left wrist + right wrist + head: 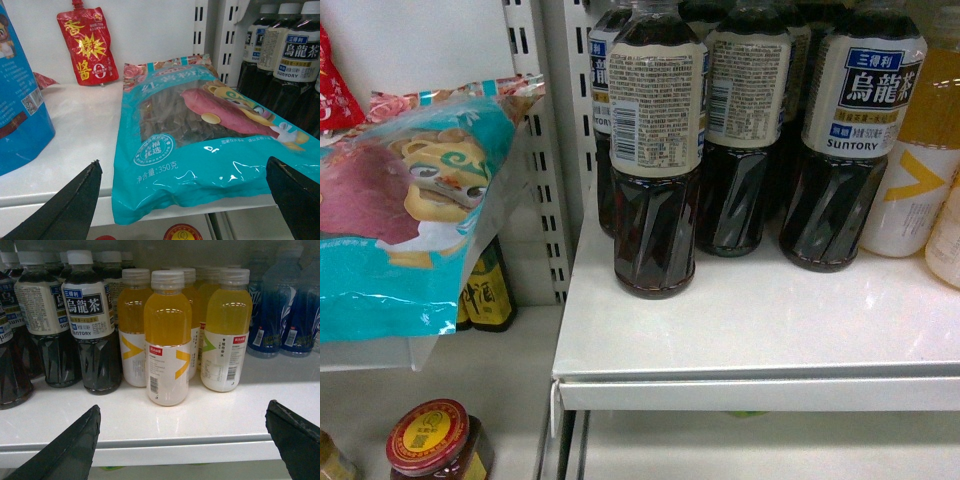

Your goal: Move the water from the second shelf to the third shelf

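Several tea bottles (656,150) stand on the white shelf (760,320) ahead of my head camera, with a teal bag (405,215) overhanging the shelf to their left and a red-lidded jar (428,438) below. I see bottles that may be the water in my right wrist view. My left gripper (185,200) hangs with fingers wide apart before the teal bag; a red pouch (87,45) leans on the back wall. My right gripper (185,440), fingers likewise spread, faces yellow drinks (167,340), with tea bottles left and blue bottles (285,305) right.
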Controlling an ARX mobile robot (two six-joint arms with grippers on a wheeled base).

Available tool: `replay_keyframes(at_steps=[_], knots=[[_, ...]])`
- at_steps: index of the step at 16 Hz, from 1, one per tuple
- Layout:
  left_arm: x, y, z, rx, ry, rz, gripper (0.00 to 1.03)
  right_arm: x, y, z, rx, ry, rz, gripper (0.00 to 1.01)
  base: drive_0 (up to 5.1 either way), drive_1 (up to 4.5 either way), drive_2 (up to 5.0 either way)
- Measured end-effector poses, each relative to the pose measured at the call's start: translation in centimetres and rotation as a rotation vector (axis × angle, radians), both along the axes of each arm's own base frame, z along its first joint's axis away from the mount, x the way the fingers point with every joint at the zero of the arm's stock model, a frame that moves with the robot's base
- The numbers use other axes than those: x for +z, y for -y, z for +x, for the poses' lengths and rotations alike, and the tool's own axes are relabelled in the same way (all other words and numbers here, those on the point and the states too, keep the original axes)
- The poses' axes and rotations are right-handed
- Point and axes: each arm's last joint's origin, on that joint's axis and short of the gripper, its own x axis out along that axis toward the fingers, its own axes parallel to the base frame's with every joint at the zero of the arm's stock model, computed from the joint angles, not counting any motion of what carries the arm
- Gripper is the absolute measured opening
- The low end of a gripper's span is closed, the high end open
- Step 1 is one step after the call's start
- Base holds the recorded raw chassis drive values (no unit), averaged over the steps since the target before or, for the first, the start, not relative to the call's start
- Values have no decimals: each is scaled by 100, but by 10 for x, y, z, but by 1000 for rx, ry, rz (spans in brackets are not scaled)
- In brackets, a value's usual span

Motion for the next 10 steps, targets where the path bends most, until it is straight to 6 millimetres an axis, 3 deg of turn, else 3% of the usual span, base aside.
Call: replay_keyframes(at_steps=[10], knots=[[0, 0, 0, 0, 1, 0, 98, 0, 0, 0, 0, 0, 0, 98, 0, 0, 0]])
